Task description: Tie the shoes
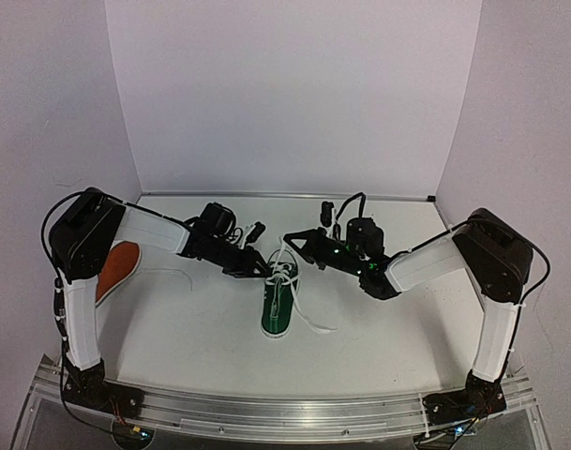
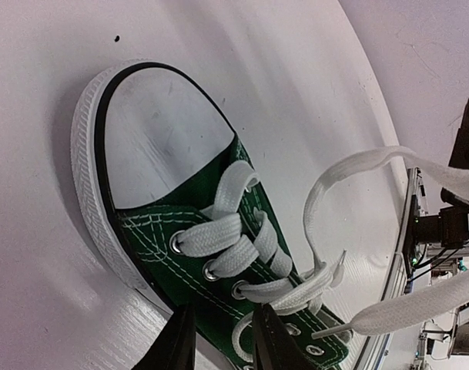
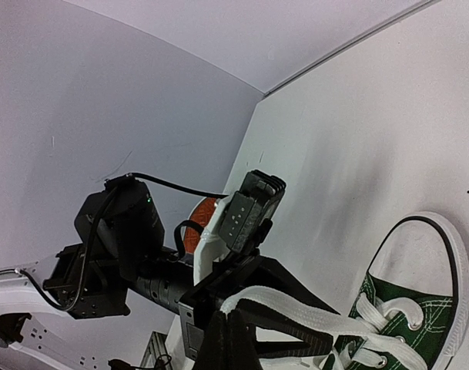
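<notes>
Counter (image 1: pixel 379 337): green shoe (image 1: pixel 277 305) lies at centre, no knot formed yet. Orange shoe (image 1: pixel 116 267) is set aside behind the left arm, judged untied. Right tool (image 3: pixel 228 327) is clamped on a white lace (image 3: pixel 296 304). Left tool (image 2: pixel 222 335) is held parted over the eyelets. The loose lace tail (image 1: pixel 313 325) is shown only from overhead.

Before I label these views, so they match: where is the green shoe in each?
Top external: green shoe, just below centre.
Left wrist: green shoe fills the middle, toe upper left.
Right wrist: green shoe, lower right corner.
Shared landmark: its white laces.
</notes>
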Robot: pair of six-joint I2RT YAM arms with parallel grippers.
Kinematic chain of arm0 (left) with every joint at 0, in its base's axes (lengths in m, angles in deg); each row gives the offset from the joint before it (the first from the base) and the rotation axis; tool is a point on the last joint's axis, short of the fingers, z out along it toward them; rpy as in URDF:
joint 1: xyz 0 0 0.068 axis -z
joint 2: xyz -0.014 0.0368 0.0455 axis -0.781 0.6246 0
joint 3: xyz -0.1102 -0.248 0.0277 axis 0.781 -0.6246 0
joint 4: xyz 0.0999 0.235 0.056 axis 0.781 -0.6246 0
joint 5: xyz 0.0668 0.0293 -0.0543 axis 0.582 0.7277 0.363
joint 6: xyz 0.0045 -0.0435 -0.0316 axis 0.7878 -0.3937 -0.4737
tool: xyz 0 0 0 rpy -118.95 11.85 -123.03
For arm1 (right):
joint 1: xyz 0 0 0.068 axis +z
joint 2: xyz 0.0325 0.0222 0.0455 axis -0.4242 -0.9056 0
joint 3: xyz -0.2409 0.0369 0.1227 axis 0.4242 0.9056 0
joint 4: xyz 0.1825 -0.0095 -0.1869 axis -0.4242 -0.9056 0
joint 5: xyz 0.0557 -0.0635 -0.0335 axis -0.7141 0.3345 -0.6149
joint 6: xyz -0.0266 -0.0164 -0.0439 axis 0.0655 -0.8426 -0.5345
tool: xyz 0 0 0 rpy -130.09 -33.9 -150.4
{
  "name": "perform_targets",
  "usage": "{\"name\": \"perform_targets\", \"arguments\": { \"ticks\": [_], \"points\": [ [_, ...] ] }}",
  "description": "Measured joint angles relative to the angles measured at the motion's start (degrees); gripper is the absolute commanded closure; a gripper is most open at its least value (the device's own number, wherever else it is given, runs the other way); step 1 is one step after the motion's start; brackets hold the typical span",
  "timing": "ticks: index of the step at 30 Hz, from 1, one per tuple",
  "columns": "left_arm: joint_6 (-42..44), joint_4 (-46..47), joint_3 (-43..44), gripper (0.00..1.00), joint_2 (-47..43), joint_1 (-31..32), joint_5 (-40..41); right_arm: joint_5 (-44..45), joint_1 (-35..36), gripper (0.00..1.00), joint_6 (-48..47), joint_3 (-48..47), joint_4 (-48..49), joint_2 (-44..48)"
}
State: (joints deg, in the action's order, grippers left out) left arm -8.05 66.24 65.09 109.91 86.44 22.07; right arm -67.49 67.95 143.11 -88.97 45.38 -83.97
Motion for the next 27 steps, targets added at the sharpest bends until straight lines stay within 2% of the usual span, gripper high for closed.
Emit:
{"name": "perform_targets", "arguments": {
  "ticks": [7, 23, 27],
  "points": [
    [1.45, -1.67, 1.13, 0.78, 1.41, 0.33, -0.37, 0.50, 0.00, 1.00, -0.47, 0.00, 0.00, -0.15],
    [4.69, -3.46, 2.25, 0.60, 1.53, 1.13, -0.91, 1.28, 0.00, 1.00, -1.06, 0.00, -0.07, -0.92],
    [5.13, -3.47, 2.23, 0.72, 1.43, 1.14, -1.24, 1.28, 0.00, 1.00, -1.08, 0.00, -0.07, -0.92]
  ]
}}
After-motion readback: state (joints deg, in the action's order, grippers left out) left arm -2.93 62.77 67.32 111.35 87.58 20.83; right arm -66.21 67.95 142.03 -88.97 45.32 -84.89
